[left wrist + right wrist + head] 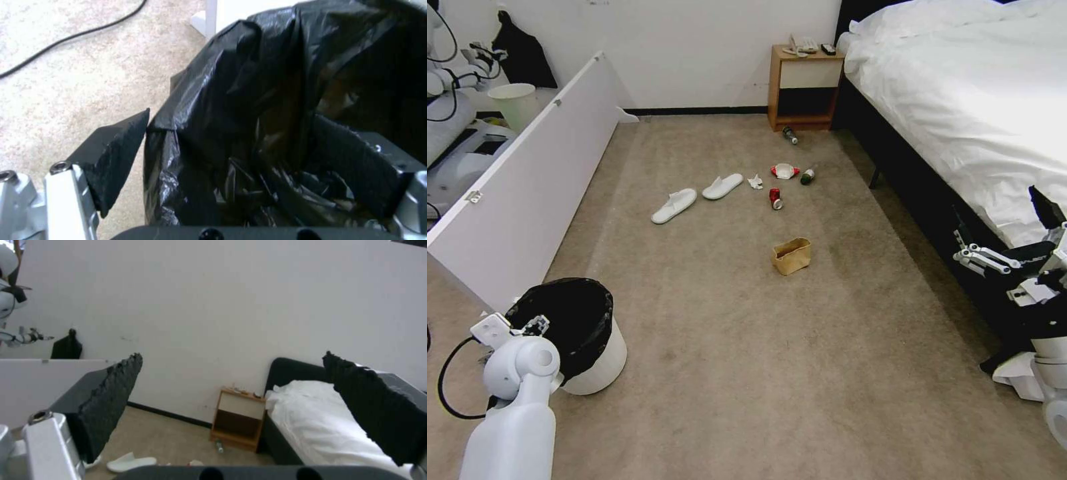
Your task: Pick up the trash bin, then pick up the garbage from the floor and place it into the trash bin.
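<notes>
Closest to me, at the lower left of the head view, my left gripper (534, 327) sits at the near rim of the trash bin (597, 363), a small white bin lined with a black bag (570, 313). In the left wrist view its fingers straddle that rim: one black pad (113, 156) hangs outside against the folded bag, the other is down inside the liner. The fingers are spread wide around the rim and, as far as I can tell, not yet pressed onto it. The bin stands on the carpet (760, 373), so I judge the first step, picking it up, is under way but not finished.

My right gripper (984, 259) is held up at the right, beside the bed (960, 100), fingers spread apart and holding nothing.

Farther out, all the garbage lies on the floor. Nearest is a brown paper bag (792, 256), standing open. Beyond it are a crushed red can (775, 198), a crumpled tissue (755, 181), a red-and-white wrapper (785, 171) and a small bottle (808, 176). To their left lie two white slippers (697, 196). Farthest, another bottle (790, 135) rests at the foot of the nightstand (804, 87). Nothing has gone into the bin that I can see; every pickup is left to do.
</notes>
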Tool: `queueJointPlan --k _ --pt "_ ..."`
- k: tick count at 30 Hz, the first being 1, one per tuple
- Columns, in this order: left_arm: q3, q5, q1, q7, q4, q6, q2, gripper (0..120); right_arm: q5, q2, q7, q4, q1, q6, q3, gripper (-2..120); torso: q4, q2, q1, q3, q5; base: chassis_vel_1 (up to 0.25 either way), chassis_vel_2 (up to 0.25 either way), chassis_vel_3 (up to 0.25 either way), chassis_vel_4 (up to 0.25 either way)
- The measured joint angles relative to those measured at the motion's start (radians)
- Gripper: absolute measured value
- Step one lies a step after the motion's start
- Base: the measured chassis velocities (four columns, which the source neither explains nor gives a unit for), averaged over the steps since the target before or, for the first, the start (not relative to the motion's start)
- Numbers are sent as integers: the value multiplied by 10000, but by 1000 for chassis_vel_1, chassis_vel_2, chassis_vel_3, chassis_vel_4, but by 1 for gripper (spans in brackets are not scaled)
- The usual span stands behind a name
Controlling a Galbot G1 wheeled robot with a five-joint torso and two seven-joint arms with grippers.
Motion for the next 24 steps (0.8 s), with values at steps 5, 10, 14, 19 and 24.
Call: queueJointPlan --k 5,10,14,19,24 --pt "3 33 -6 67 139 -53 -18 97 13 -5 3 13 -3 -6 15 100 0 0 0 0 0 0 0 0 0" --pt "-20 49 -10 145 213 -89 -20 86 13 30 4 23 -14 -8 15 100 -1 0 0 0 0 0 0 0 0" --pt "-54 74 -5 203 296 -118 -20 69 14 30 4 37 -13 -8 17 100 1 0 0 0 1 0 0 0 0" --pt "-55 119 25 281 325 -146 -26 54 43 19 4 79 -17 -12 29 100 0 0 0 -1 1 0 0 0 0" --pt "-20 188 14 312 348 -158 -82 34 132 -24 4 149 -13 -56 72 100 -2 0 0 0 0 0 0 0 0"
